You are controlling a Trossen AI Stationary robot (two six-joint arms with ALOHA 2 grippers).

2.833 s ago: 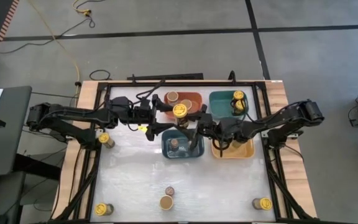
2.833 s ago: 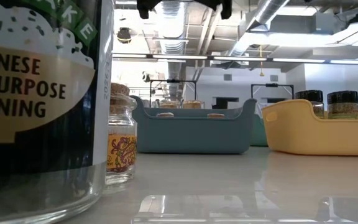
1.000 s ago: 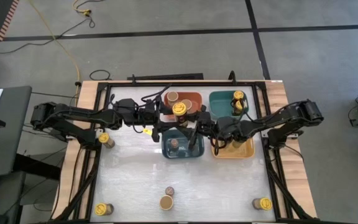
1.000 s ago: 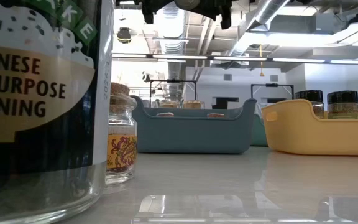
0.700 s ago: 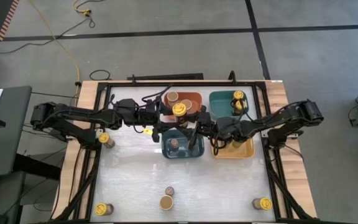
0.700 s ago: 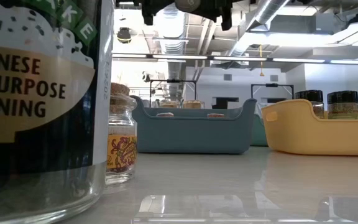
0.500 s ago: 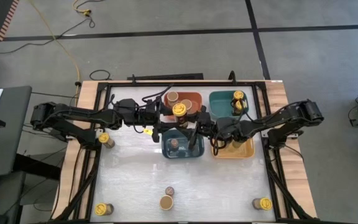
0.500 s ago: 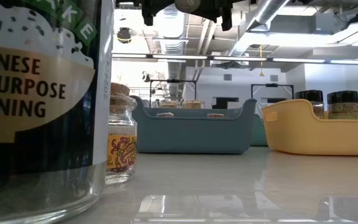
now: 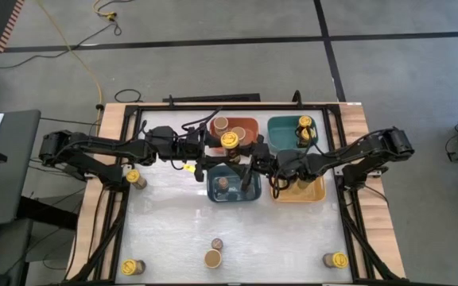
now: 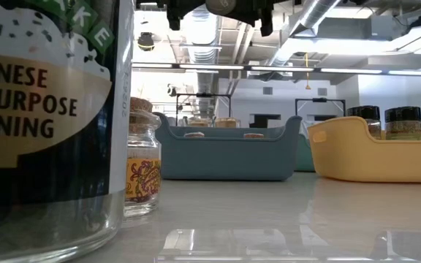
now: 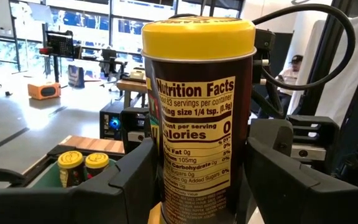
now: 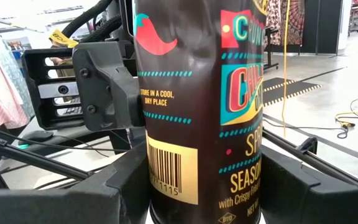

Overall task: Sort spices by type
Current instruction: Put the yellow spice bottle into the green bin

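Note:
One of the spices, a brown jar with a yellow lid (image 9: 230, 140), hangs upright in the air over the orange bin (image 9: 247, 121) and the blue bin (image 9: 213, 189). My left gripper (image 9: 216, 144) reaches it from the left and is shut on it. My right gripper (image 9: 245, 156) reaches it from the right and is shut on the same jar. The left wrist view shows the jar's nutrition label (image 11: 197, 124), the right wrist view its chili label (image 12: 197, 106). In the low view both grippers (image 10: 218, 9) show only at the top edge. My left gripper pinches the jar's lower wall (image 11: 161, 180) between its two fingers. The fingers lie level and come from the table's left. The jar stands upright, its lid (image 11: 197, 34) well above the fingers, clear of table and bins. My right gripper pinches the jar's lower wall (image 12: 149, 186) between its two fingers, level, from the table's right, opposite my left gripper. The jar stands upright between the fingers and is lifted clear.
The teal bin (image 9: 281, 121) holds two yellow-lid jars, the yellow bin (image 10: 342, 150) dark-top jars, the blue bin two small brown-top jars (image 9: 224, 184). Loose jars stand at the left (image 9: 136, 177), near left (image 9: 133, 266), near middle (image 9: 212, 257) and near right (image 9: 336, 260).
Since the earliest frames my left gripper has gone toward the table's right edge, up to the jar that my right gripper held in the air. Over the last second both arms and the jar have kept still.

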